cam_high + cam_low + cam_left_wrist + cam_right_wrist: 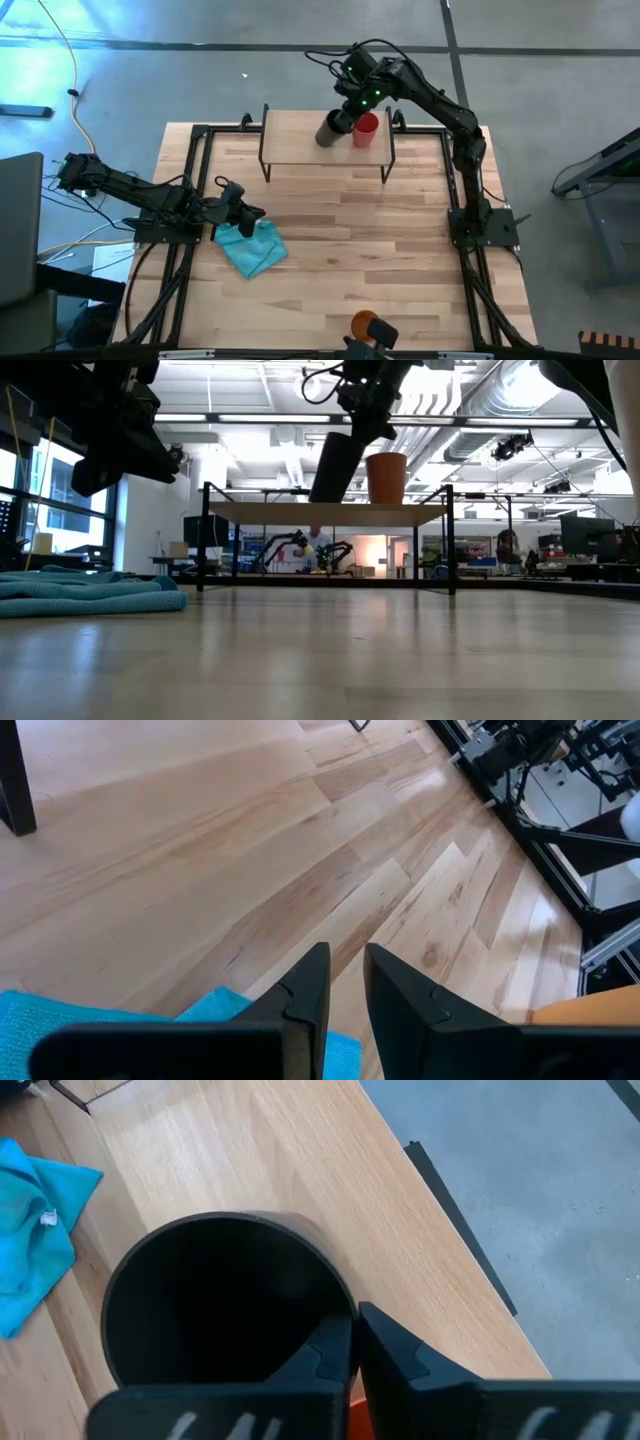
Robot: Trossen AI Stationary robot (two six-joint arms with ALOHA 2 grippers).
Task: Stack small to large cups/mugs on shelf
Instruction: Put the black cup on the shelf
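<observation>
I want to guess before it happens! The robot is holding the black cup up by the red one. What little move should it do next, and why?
Probably set it down upright on the shelf. The right gripper is pinching the rim of the black cup, which is tilted beside the red cup. The red one looks smaller, so it should go inside the black cup, not under it.

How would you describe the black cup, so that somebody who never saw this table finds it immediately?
Find the small wooden shelf at the far edge of the table. Two cups are above it, near its right end: the red cup stands upright on the board, and the black cup is just left of it. The black one is tilted, its rim pinched by the right claw.
</observation>
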